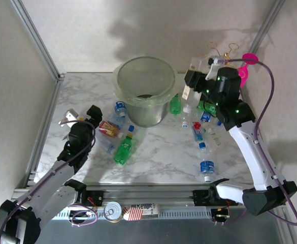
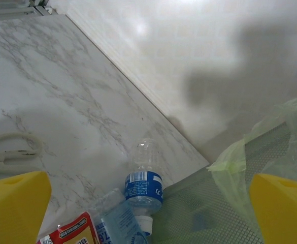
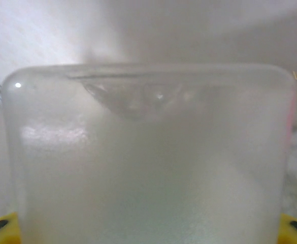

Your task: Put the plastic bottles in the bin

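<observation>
One bin (image 1: 145,109) stands at the back middle of the table (image 1: 158,157), with bottles lying on both sides of it. Seen from above there are three green bottles (image 1: 124,150): one to the bin's left front, one just beside its right wall, and one farther right under the right arm. At least seven clear bottles (image 1: 206,166) show, about three left of the bin and the others scattered to its right.

The right gripper (image 1: 196,71), raised right of the bin, is clamped on one frosted container (image 1: 194,65). Its wrist view shows the container's (image 3: 148,152) blank wall between yellow fingertips (image 3: 296,226).

The left gripper (image 1: 93,113), left of the bin, is spread wide. Its wrist view adds one blue-labelled bottle (image 2: 144,183) just beside the bagged bin (image 2: 270,147), a red-and-yellow-labelled bottle (image 2: 72,231) and white scissors (image 2: 11,152).

The table is white marble-patterned, walled in white. One can (image 1: 112,211) sits at the front rail, and one pink glass (image 1: 247,68) right-back of the bin.
</observation>
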You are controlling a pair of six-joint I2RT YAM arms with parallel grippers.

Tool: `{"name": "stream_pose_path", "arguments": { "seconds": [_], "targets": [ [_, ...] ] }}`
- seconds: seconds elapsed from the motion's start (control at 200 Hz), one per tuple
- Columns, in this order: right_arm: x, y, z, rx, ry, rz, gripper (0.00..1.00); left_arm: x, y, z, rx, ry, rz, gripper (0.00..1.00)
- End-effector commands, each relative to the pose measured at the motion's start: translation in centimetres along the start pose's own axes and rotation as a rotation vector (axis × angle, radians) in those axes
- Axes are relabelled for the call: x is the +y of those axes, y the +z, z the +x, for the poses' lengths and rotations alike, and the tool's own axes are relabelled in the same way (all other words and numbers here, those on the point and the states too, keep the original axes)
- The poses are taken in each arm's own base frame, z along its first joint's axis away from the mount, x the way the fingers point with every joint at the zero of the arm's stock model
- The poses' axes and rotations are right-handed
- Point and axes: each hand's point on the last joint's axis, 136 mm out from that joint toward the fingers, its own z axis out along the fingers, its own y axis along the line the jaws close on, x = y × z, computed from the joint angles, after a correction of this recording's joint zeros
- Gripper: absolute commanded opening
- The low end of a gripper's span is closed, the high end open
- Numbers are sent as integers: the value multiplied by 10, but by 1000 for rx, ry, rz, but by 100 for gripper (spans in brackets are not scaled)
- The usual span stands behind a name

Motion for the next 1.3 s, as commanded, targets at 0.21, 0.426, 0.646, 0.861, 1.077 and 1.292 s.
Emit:
{"name": "stream_pose_path", "arguments": {
  "seconds": [0.21, 0.426, 0.646, 0.861, 1.077, 1.292],
  "targets": [
    [72, 38, -62, -139, 3, -363, 45, -3, 0, 12, 83, 65, 22, 99],
    [100, 101, -34, -81, -22, -451, 46, 0, -3, 22, 147, 122, 12, 100],
    [108, 164, 28, 70, -53, -438, 48, 8, -7, 29, 186, 166, -8, 100],
    [110, 202, 80, 190, -104, -375, 52, 13, -10, 26, 176, 177, -28, 100],
    [109, 215, 97, 226, -104, -346, 72, 13, -9, 24, 164, 175, -33, 100],
    [115, 209, 83, 199, -109, -352, 87, 13, -10, 24, 170, 170, -36, 100]
  ]
}}
